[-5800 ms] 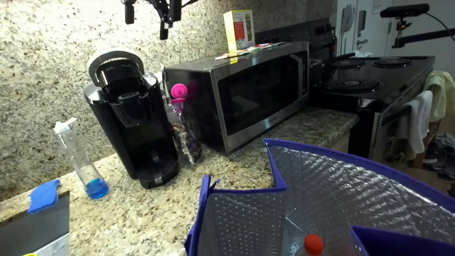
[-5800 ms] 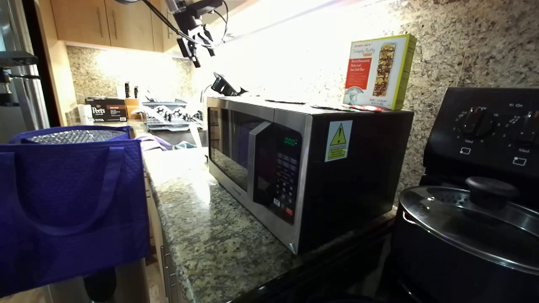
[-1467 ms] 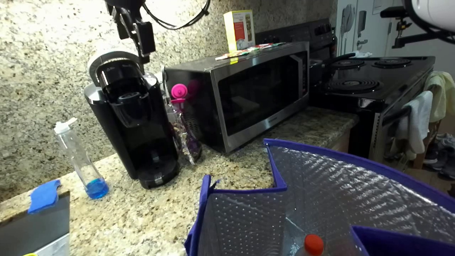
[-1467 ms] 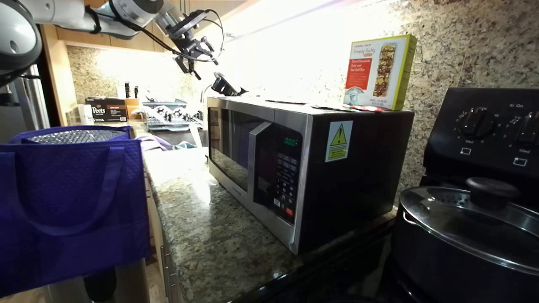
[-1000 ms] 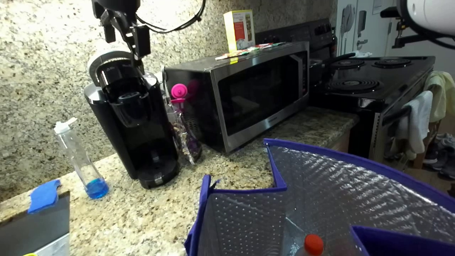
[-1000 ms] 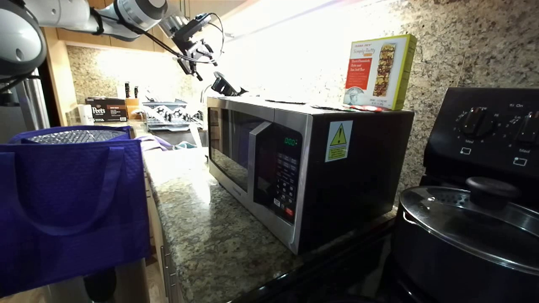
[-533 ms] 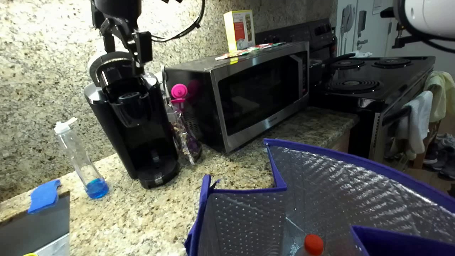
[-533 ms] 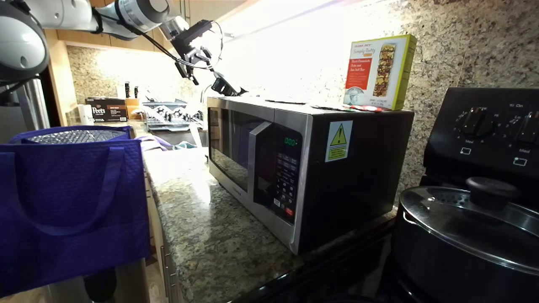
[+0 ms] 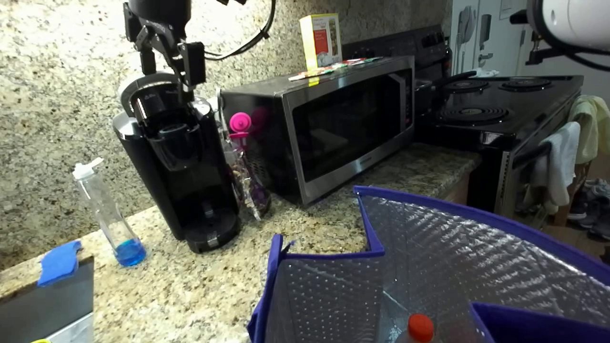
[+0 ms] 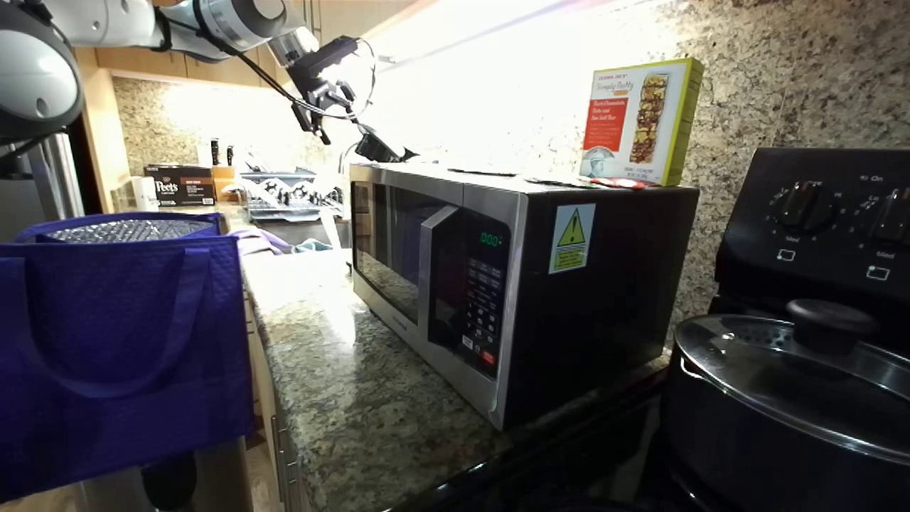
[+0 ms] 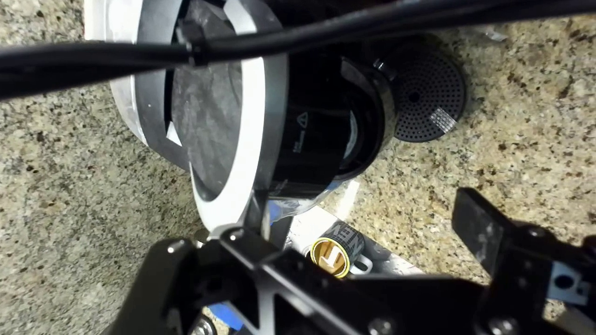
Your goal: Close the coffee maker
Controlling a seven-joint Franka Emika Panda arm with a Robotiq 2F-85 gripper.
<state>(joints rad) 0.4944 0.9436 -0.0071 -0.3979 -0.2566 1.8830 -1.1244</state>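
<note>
Coffee maker (image 9: 178,162), top (image 9: 155,101) raised, gripper (image 9: 167,78) at the handle (image 11: 253,107), fingers (image 11: 476,228) apart

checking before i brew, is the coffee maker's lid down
No, in an exterior view the coffee maker has its lid tilted up, with the pod holder exposed beneath it.

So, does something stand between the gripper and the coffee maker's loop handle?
No, nothing visible. The open gripper overlaps the coffee maker's loop handle in the wrist view; whether they touch, I cannot tell. The black cable crosses nearer the camera.
</note>
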